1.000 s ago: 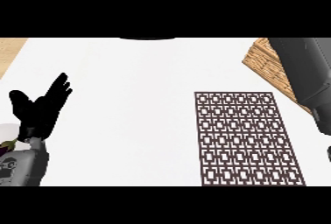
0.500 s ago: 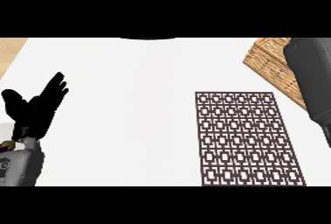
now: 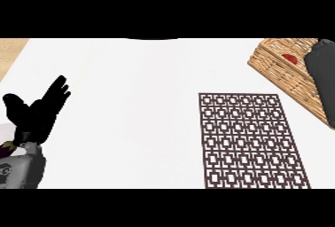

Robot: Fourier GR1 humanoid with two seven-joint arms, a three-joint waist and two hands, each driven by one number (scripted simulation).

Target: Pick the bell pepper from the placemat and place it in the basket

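A red bell pepper point(image 3: 290, 57) lies inside the wicker basket point(image 3: 281, 73) at the upper right of the white counter. Only a small part of the pepper shows above the basket's rim. My right forearm point(image 3: 325, 71) slants across the basket's right side, and the hand at its end does not show. The dark brown patterned placemat point(image 3: 252, 142) lies flat at the lower right with nothing on it. My left hand point(image 3: 38, 113) rests at the left edge, open, fingers up, holding nothing.
A small dark purple object point(image 3: 6, 149) peeks out beside my left wrist at the left edge. A wooden strip point(image 3: 9, 48) borders the counter at the upper left. White countertop point(image 3: 144, 111) stretches between the left hand and the placemat.
More of the basket has come into view, with the red pepper now showing in it. The right forearm has shifted to the right over the basket. The left hand has hardly moved.
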